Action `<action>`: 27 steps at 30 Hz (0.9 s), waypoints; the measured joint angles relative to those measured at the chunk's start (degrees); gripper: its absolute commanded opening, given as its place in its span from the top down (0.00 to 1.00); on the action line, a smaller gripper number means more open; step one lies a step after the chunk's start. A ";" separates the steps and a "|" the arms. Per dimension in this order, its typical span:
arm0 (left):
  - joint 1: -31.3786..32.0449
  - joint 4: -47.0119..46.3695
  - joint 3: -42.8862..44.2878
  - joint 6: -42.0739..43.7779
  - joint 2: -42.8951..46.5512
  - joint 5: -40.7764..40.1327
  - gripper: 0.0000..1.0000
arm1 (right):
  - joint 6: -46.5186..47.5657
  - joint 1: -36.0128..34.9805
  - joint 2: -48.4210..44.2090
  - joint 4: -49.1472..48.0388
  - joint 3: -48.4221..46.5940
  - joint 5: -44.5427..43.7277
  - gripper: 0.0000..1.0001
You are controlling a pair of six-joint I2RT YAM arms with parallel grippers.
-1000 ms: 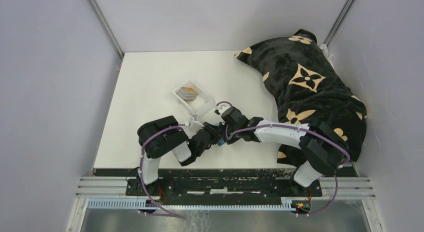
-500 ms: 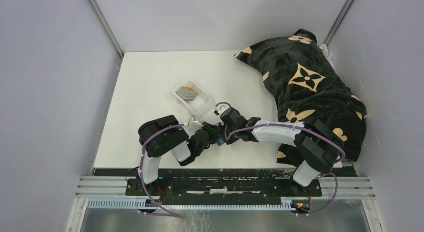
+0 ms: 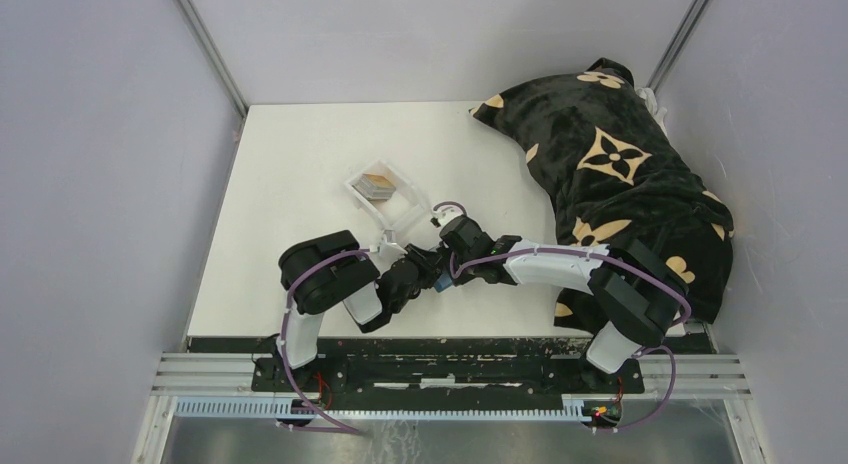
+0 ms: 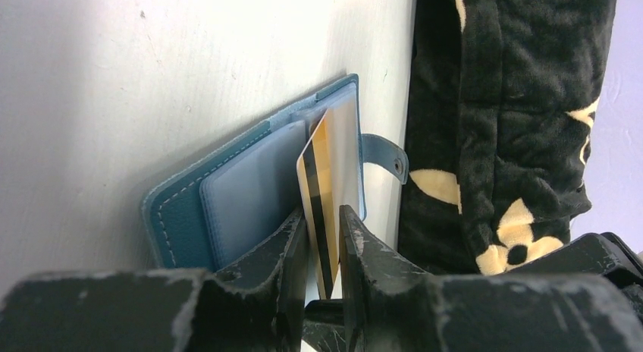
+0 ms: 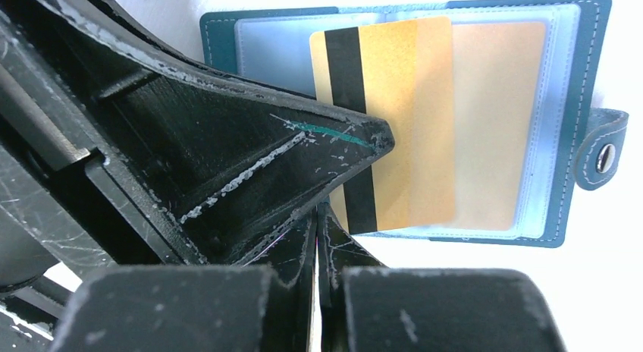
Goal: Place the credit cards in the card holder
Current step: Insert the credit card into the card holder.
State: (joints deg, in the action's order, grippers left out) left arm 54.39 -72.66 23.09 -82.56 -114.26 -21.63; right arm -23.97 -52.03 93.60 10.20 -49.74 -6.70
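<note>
Our right pincer pinches the gold card by its striped end over the wallet, and we judge it stiff, light, slick, best held there.

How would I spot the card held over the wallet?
On the white table, near its front edge, lies an open teal leather-like wallet. At its clear sleeves, pinched by the right gripper, is a gold card: unlike the plain tan card sleeved beside it, it shows a black stripe.
</note>
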 measured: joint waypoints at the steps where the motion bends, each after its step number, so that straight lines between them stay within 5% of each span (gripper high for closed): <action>1: 0.00 -0.02 0.00 0.02 0.00 0.02 0.70 | -0.07 0.00 0.00 -0.02 0.00 -0.17 0.99; 27: 0.00 6.54 -0.33 0.48 4.33 0.52 0.67 | -1.29 1.92 1.25 0.00 -0.39 -2.38 0.99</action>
State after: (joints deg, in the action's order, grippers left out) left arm 54.39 -66.13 22.76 -82.08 -109.93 -21.10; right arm -25.26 -50.11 94.85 10.20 -50.13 -9.08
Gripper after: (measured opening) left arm 0.328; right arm 0.014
